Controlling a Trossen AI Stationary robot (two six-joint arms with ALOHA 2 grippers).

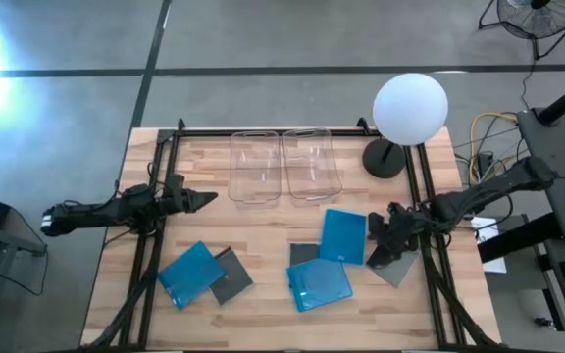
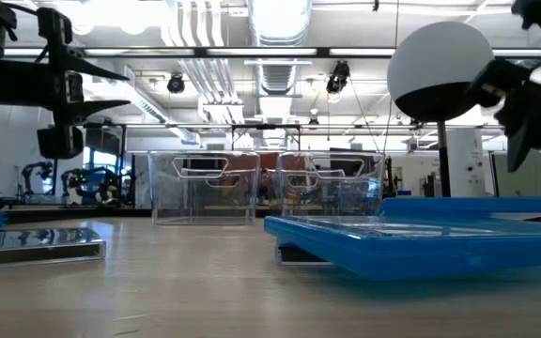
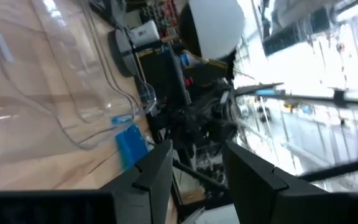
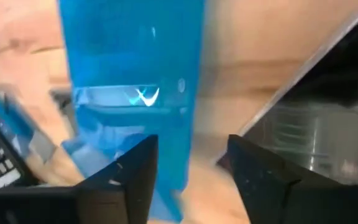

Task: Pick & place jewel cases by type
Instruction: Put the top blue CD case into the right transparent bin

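Several jewel cases lie flat on the wooden table. On the left, a blue case (image 1: 192, 273) overlaps a grey one (image 1: 231, 278). On the right lie two blue cases (image 1: 342, 235) (image 1: 319, 282), a dark one (image 1: 304, 253) partly under them, and a grey one (image 1: 392, 265). My right gripper (image 1: 376, 231) (image 4: 191, 168) is open and raised (image 2: 533, 94) over the gap between the blue case (image 4: 135, 81) and the grey case (image 4: 316, 124). My left gripper (image 1: 202, 201) (image 3: 197, 168) is open, held high (image 2: 92, 89) over the table's left part, pointing toward the right.
Two clear plastic bins (image 1: 256, 167) (image 1: 311, 164) stand side by side at the far middle of the table. A lamp with a white globe (image 1: 410, 108) stands on a dark base (image 1: 385, 159) at the far right. Black frame rails (image 1: 150, 245) (image 1: 430, 265) run along both sides.
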